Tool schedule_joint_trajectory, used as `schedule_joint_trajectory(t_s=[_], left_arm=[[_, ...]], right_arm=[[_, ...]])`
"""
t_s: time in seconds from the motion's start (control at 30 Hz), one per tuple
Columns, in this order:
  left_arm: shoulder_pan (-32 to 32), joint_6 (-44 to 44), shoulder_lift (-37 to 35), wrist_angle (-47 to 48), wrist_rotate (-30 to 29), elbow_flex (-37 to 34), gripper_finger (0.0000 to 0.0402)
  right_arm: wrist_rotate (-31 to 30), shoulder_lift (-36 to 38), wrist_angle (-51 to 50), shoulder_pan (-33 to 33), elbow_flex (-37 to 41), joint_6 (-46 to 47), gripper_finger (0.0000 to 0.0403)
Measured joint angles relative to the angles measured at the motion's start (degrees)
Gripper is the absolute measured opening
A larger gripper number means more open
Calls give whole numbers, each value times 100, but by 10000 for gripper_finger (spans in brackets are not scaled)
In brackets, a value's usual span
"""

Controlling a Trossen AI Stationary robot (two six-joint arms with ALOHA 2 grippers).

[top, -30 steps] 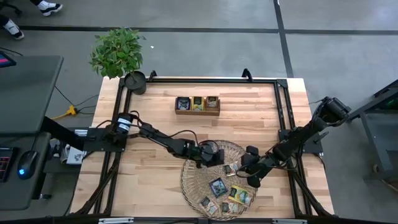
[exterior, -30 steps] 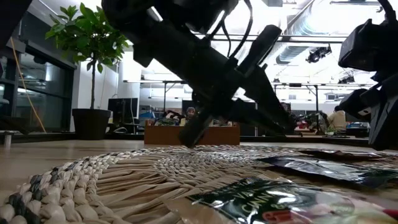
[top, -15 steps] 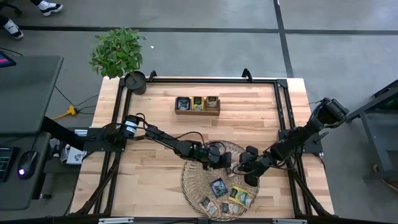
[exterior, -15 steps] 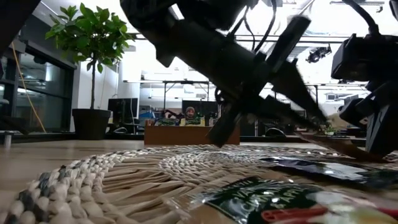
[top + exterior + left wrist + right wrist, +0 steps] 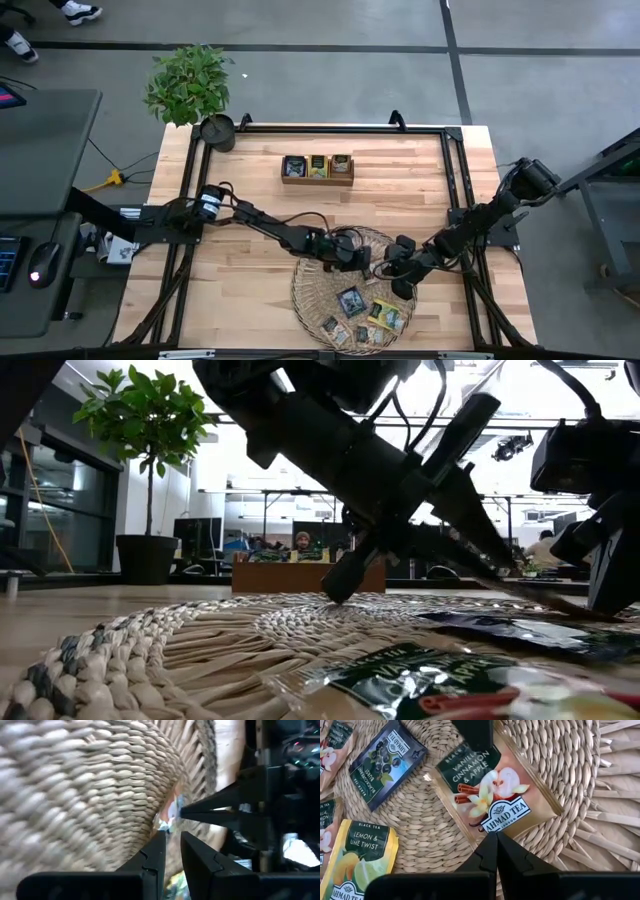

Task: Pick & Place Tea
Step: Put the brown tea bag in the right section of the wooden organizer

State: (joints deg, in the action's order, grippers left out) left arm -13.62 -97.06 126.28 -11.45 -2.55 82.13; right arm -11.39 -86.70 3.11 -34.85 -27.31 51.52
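A round woven tray (image 5: 305, 290) holds several tea sachets (image 5: 351, 300). In the right wrist view I see a tan vanilla, cinnamon and apple sachet (image 5: 495, 785), a dark blue one (image 5: 387, 757) and a yellow lemon one (image 5: 362, 855) lying flat on the weave. My right gripper (image 5: 496, 836) is shut on the tan sachet at the tray's right part (image 5: 385, 270). My left gripper (image 5: 172, 840) faces it from the left (image 5: 360, 256), fingers a narrow gap apart. Its dark finger (image 5: 472, 735) overlaps the tan sachet's far corner. My right gripper pinches the tan sachet between its two fingers at the middle of the edge below the printed logo (image 5: 496, 825), coming from the tray's right side. The rest of the sachet stretches away from the fingers over the weave. My left gripper: whether its fingertips touch the sachet's edge (image 5: 169, 817), I cannot tell.
A wooden box (image 5: 318, 168) with three compartments stands toward the far edge of the table. A potted plant (image 5: 190, 90) sits at the far left corner. Black rails (image 5: 455, 180) run along the table's sides. A green sachet (image 5: 420, 675) lies close in the low view.
My left gripper has barely moved and is still close to my right gripper. My right gripper has come down a little. In the low view an edge of a sachet now stands raised off the weave.
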Motion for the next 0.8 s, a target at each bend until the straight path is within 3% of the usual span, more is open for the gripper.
schedule_joint_trajectory(t_s=[0.37,0.8], left_arm=[[251,573,-302,898,326,-2,58],[119,424,-334,820,409,-2,58]], right_arm=[[52,-11,-9,0,7,8,0],[8,-17,82,31,11,-6,0]])
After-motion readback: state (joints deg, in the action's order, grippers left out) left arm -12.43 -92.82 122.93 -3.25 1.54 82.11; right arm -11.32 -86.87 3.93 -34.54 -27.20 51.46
